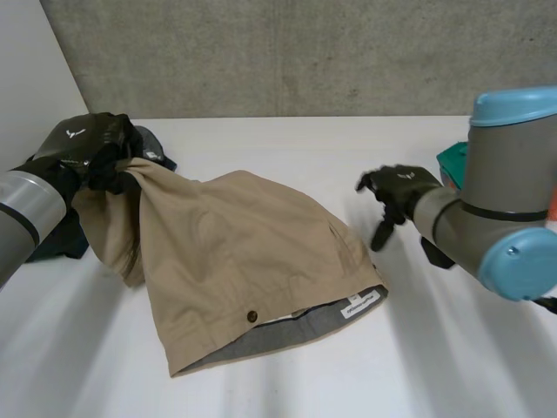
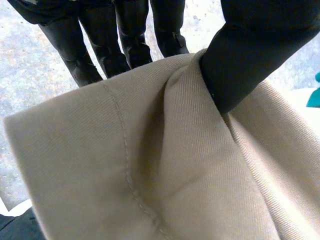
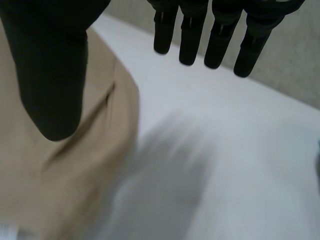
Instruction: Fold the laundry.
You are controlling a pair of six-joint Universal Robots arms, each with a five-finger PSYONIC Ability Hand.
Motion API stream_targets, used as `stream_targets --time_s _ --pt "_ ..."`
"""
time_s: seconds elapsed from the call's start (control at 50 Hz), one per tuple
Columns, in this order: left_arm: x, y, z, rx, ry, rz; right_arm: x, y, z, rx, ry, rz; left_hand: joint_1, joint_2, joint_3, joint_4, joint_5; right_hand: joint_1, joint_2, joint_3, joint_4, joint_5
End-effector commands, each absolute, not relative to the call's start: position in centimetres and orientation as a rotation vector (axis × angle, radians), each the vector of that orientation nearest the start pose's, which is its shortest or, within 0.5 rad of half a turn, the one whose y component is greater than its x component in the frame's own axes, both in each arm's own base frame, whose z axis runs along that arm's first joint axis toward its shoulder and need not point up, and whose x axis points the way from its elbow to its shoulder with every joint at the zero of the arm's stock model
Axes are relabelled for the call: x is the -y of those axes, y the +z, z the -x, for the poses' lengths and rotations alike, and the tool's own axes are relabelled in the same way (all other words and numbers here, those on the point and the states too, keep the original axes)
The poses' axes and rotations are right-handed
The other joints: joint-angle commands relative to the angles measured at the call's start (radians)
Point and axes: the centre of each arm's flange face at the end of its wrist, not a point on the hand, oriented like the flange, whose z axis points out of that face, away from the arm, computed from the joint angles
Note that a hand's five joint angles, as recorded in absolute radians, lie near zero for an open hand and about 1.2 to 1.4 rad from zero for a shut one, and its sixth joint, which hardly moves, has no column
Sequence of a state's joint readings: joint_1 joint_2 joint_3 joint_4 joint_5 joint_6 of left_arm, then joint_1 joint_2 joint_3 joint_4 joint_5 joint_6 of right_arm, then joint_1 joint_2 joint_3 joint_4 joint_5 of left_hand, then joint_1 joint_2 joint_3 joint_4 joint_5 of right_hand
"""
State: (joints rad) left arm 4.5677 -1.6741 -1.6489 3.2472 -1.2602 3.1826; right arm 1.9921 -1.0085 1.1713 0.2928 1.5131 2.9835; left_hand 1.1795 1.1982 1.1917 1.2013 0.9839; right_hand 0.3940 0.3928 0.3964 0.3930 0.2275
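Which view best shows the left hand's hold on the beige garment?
The left wrist view: the left hand pinches a fold of the beige garment between thumb and fingers. The head view shows it holding one end raised; the right wrist view shows the garment's edge beside the right hand.

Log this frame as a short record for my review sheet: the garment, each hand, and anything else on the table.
garment: tan twill garment with a brown button and grey-lined waistband, spread on the white table, one end lifted
left hand: shut on the garment's lifted end, cloth pinched between thumb and fingers
right hand: open, fingers bent, holding nothing, beside the garment's edge
other items: dark blue cloth under the left arm; teal object behind the right arm
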Motion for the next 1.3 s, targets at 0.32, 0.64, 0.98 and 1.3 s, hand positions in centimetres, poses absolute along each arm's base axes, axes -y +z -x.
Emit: stream_targets --time_s 0.32,0.64,0.98,1.3 --pt "31.9 23.5 20.0 -2.468 -2.179 -0.703 25.1 14.9 -27.3 -2.376 -1.614 1.016 0.217 0.198 0.205 0.195 0.238 0.221 0.222 0.219 0.222 0.213" --pt "31.8 23.5 20.1 -2.465 -2.178 -0.712 28.2 12.3 -28.1 -2.284 -1.864 0.887 0.217 0.198 0.205 0.195 0.238 1.002 1.003 1.0 1.003 0.994" --pt "27.1 22.5 24.7 -2.585 -2.067 -1.0 45.6 18.5 -28.2 -1.818 -2.451 0.634 0.217 0.198 0.205 0.195 0.238 1.002 1.003 1.0 1.003 0.994" --pt "31.7 19.8 25.4 -2.386 -1.938 -0.977 45.2 21.6 -26.2 -2.147 -2.442 0.539 -1.005 -1.024 -1.017 -1.027 -0.984 -0.219 -0.218 -0.222 -0.218 -0.227"
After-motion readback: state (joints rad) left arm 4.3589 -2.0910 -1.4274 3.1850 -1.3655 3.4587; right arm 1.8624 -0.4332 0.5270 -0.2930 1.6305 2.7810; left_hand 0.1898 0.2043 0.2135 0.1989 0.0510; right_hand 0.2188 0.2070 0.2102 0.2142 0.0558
